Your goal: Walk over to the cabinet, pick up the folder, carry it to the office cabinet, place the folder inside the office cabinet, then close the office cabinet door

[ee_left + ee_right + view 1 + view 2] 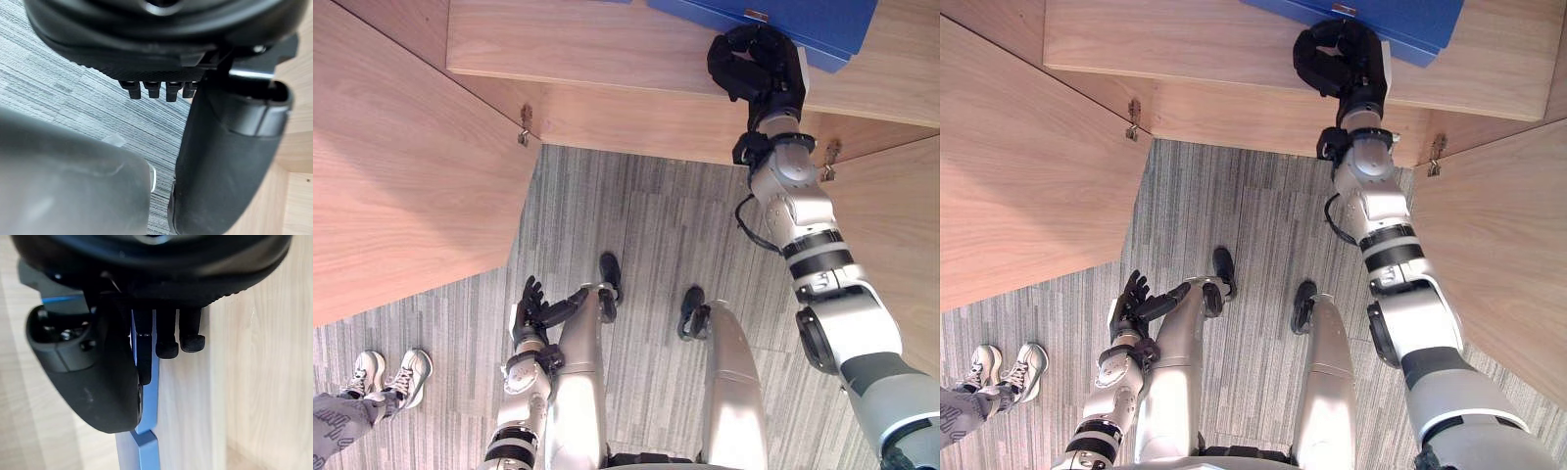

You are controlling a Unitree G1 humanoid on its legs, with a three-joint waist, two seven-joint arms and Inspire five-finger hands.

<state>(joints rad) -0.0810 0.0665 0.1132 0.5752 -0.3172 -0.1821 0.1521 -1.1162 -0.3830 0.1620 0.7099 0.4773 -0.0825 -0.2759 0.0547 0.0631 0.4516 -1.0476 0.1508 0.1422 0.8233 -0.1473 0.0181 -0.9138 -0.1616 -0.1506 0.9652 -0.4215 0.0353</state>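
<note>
A blue folder [783, 24] is seen lying flat on the light wooden shelf [607, 49] of the office cabinet, its near corner stopping just short of the shelf's front edge. The right hand [759, 64] is stretched up to that corner with its fingers curled. In the right wrist view the folder's thin blue edge [149, 401] lies beyond the curled fingers [166, 338], so the hand is not clamped on the folder.

Both cabinet doors are swung open: the left door [411, 166] is spread wide on one side and the right door [891, 225] on the other, each hung on a small metal hinge [524, 127].

The left hand [530, 311] is held low, well apart from the cabinet, over the grey striped carpet [646, 225]; its fingers are straight and spread, and nothing is held.

A person's white sneakers [386, 377] are seen on the carpet beside the left door.
</note>
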